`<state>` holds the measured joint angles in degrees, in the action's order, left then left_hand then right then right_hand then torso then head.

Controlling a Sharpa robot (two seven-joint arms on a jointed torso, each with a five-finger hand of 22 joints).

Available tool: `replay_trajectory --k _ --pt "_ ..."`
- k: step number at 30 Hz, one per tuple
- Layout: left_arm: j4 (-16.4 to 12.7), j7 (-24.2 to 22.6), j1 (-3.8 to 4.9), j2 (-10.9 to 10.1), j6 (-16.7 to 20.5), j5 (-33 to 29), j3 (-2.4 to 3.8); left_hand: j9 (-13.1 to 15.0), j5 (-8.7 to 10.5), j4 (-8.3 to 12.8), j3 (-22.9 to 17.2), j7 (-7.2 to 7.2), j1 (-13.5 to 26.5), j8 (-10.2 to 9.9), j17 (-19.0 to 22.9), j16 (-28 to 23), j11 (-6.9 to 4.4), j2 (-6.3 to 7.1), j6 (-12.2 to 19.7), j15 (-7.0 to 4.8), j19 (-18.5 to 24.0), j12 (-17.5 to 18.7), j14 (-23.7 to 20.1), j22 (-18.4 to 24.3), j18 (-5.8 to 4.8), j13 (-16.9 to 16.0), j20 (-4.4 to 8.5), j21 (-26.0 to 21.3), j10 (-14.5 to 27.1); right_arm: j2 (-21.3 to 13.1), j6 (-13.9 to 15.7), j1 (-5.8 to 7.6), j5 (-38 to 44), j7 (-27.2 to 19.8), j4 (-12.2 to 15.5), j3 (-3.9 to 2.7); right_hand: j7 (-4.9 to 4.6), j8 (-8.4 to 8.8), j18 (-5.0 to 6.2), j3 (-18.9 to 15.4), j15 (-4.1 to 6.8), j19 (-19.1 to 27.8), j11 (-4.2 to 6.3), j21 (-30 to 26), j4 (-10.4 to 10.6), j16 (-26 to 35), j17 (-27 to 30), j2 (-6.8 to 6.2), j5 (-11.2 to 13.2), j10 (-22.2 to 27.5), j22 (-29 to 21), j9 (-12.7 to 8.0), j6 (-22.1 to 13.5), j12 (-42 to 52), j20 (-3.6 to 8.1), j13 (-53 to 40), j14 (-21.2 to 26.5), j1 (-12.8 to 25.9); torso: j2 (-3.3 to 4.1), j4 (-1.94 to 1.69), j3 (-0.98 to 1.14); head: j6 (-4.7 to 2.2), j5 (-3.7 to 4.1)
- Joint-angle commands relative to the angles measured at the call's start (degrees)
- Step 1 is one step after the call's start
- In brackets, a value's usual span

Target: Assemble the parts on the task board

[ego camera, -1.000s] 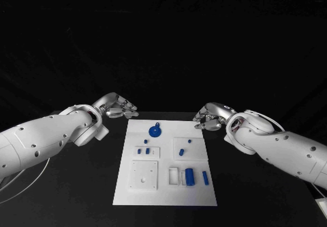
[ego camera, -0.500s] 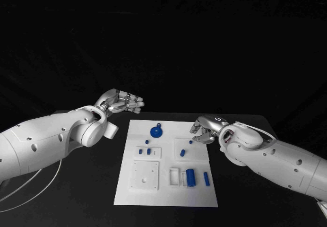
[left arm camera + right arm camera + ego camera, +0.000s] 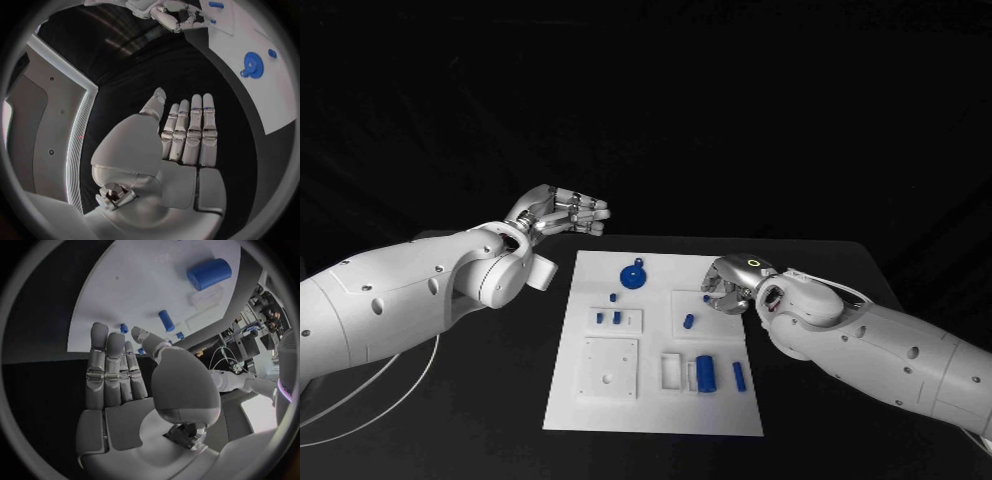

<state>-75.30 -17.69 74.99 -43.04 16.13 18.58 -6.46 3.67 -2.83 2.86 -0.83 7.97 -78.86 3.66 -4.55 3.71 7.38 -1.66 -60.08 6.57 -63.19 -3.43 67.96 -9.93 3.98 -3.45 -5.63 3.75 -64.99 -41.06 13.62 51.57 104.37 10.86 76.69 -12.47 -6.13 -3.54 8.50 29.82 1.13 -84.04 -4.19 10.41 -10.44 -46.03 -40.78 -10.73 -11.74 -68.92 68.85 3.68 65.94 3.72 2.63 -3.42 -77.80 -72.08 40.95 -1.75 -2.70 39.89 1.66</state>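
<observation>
Blue peg (image 3: 688,321) is lying just inboard of the right hand (image 3: 730,283), long axis running away from the robot; that hand is hovering nearer, fingers extended together, holding nothing; the left hand (image 3: 565,213) is hanging well apart, empty.

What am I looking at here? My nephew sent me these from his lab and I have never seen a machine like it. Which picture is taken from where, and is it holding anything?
It is a robot with two white arms, each ending in a silver many-fingered hand. The square picture comes from a camera on its head, looking down at a black table. The two round pictures come from fisheye cameras at its wrists, each looking over that arm's own palm.

On the table lies a white task board carrying small blue parts: a round disc at the far end, a cylinder near the front, and some small pegs between.

The left hand is raised beside the board's far corner; the right hand is over the board's right edge. Both wrist pictures show flat palms with straight fingers, so neither holds anything.
</observation>
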Motion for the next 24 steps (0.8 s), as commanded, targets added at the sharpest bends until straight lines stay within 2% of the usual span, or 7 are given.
replay_trajectory --k 1,10,15,24 --pt "-0.23 -0.9 -0.01 0.05 0.54 -1.1 0.05 -0.02 -0.21 0.36 0.02 -0.01 0.03 -0.01 0.06 -0.23 -0.08 -0.18 0.41 -0.05 -0.2 0.06 -0.41 0.15 0.61 0.06 -0.03 0.39 0.52 0.34 1.02 -0.07 2.2 0.73 -0.55 0.09 -0.08 -0.04 0.34 0.46 0.4 -1.92 0.1 0.21 0.05 -0.35 0.08 -0.45 0.42 -0.35 -0.03 0.07 0.1 -0.27 0.07 0.03 -0.15 -0.05 0.01 -0.06 -0.04 0.12 -0.05" --pt "-0.24 -0.68 -0.03 0.07 0.77 -1.41 0.05 -0.03 -0.2 0.32 0.05 0.2 0.21 -0.03 0.04 -0.22 -0.03 -0.01 1.08 -0.02 -0.51 0.06 -0.46 1.68 0.62 0.05 -0.06 0.5 0.55 1.63 1.17 -0.48 2.5 0.78 -1.88 0.37 -0.09 -0.04 0.37 0.94 0.4 -1.93 0.11 0.32 0.24 -0.47 0.11 -0.33 0.8 -0.33 -0.09 0.08 0.07 -0.27 0.08 0.03 -0.19 0.01 -0.04 0.02 -0.05 0.34 -0.36" --pt "-0.21 -0.59 -0.03 0.08 0.8 -1.65 0.05 -0.03 -0.21 0.25 0.08 0.24 0.3 -0.03 0.02 -0.22 -0.04 0.0 1.22 -0.02 -0.55 0.06 -0.42 1.78 0.62 0.05 -0.06 0.52 0.53 2.17 1.2 -0.56 2.53 0.57 -2.71 0.4 -0.05 -0.05 0.37 1.67 0.43 -1.93 0.15 0.48 0.53 -0.57 0.15 -0.31 1.05 -0.45 -0.14 0.08 0.22 -0.27 0.12 0.02 -0.18 0.24 -0.09 0.1 -0.13 0.35 -0.38" --pt "-0.21 -0.52 -0.03 0.12 0.91 -1.96 0.04 -0.03 -0.2 0.16 0.08 0.34 0.34 -0.04 -0.02 -0.21 -0.06 0.06 1.58 -0.06 -0.66 0.05 -0.32 2.08 0.61 0.05 -0.03 0.56 0.43 3.15 0.93 -0.86 2.52 0.27 -4.07 0.46 0.06 -0.05 0.34 2.84 0.54 -1.87 0.33 0.8 0.64 -0.74 0.11 -0.07 1.39 -1.06 -0.02 0.09 0.76 -0.27 0.22 0.02 -0.16 0.32 -0.08 0.04 -0.09 0.51 -0.53"
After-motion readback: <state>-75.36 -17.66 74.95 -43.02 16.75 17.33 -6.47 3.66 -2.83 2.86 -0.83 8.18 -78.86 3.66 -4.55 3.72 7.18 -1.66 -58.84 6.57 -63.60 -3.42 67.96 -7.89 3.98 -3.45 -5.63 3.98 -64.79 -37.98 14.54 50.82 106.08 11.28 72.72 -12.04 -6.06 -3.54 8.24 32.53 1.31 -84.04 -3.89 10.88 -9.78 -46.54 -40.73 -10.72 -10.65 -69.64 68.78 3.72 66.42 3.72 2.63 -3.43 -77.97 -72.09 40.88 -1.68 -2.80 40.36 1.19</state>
